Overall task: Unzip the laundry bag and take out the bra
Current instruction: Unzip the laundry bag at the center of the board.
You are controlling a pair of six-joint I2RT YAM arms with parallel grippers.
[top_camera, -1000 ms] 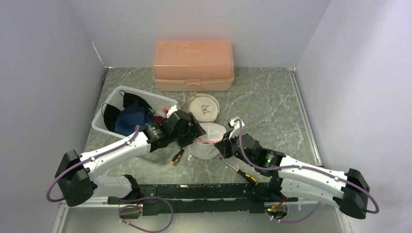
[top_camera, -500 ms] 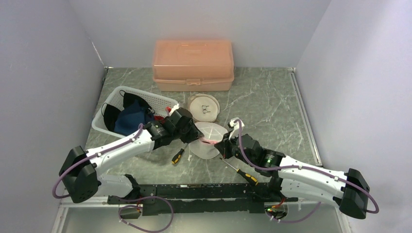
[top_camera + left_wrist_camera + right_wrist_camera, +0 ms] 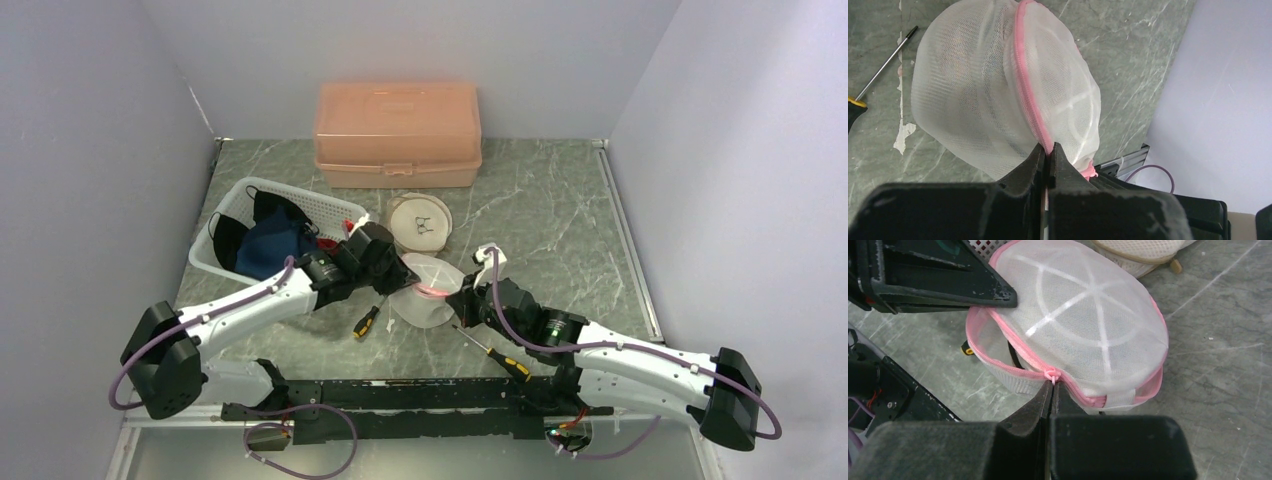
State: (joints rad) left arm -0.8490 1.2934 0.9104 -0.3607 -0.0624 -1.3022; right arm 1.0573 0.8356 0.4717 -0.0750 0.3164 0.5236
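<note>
- Laundry bag [image 3: 428, 290]: domed white mesh with a pink zipper band [image 3: 1025, 90], lying near the centre of the table [image 3: 560, 220]; the bra is presumably inside, not discernible through the mesh
- Left gripper [image 3: 1049, 151]: clenched on the band at the bag's left side; if this pinch slips, the bag would likely drag along instead of unzipping
- Right gripper [image 3: 1052, 390]: clenched on the zipper pull [image 3: 1051, 374] at the near edge; the small tab may slip free, or loose mesh may jam the zipper

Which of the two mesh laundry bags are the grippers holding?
The pink-trimmed bag, nearer the arms: the left gripper and the right gripper both pinch its zipper seam. The beige-trimmed bag lies untouched behind it.
</note>
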